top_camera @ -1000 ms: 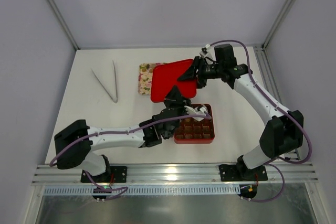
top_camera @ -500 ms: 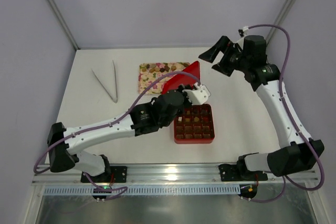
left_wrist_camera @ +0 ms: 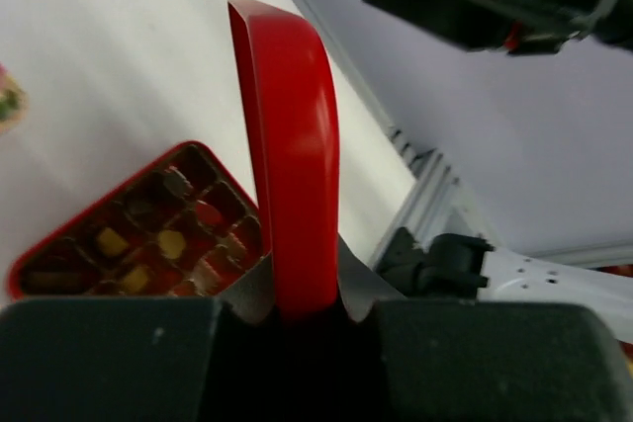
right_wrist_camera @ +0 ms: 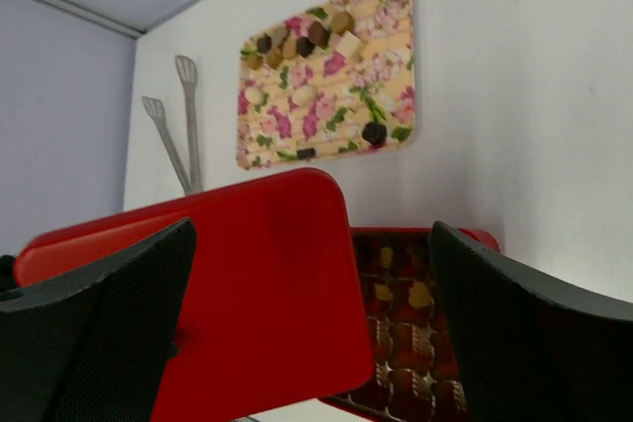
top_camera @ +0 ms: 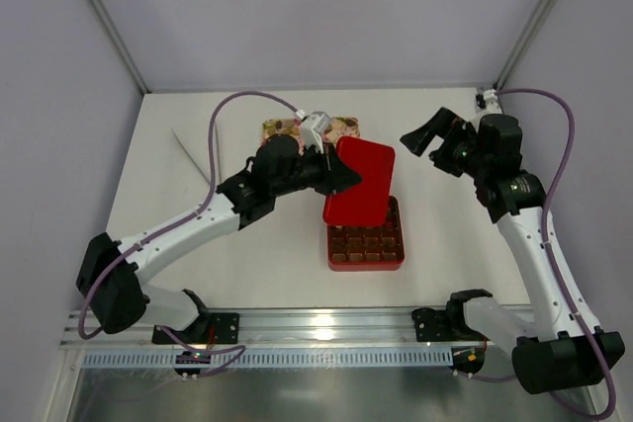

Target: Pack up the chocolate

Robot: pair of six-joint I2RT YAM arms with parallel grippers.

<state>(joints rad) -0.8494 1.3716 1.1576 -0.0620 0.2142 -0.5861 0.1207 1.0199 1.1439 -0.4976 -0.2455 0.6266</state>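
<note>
My left gripper (top_camera: 331, 173) is shut on one edge of the red lid (top_camera: 361, 183) and holds it tilted in the air over the far part of the red box (top_camera: 332, 244). In the left wrist view the lid (left_wrist_camera: 292, 145) stands edge-on between my fingers, with the box (left_wrist_camera: 59, 244) below it. Chocolate (top_camera: 368, 243) fills the box's gridded cells. A few more pieces of chocolate (right_wrist_camera: 374, 132) lie on the flowered tray (right_wrist_camera: 326, 86). My right gripper (top_camera: 435, 140) hangs open to the right of the lid, holding nothing.
The flowered tray (top_camera: 341, 126) lies behind the lid, partly hidden by my left arm. Metal tongs (right_wrist_camera: 176, 130) rest at the far left of the table. A purple cable (top_camera: 223, 130) loops above my left arm.
My right gripper has let go of the red lid, opened wide and drawn back to the right. My left gripper has carried the lid from beside the tray to above the box.
</note>
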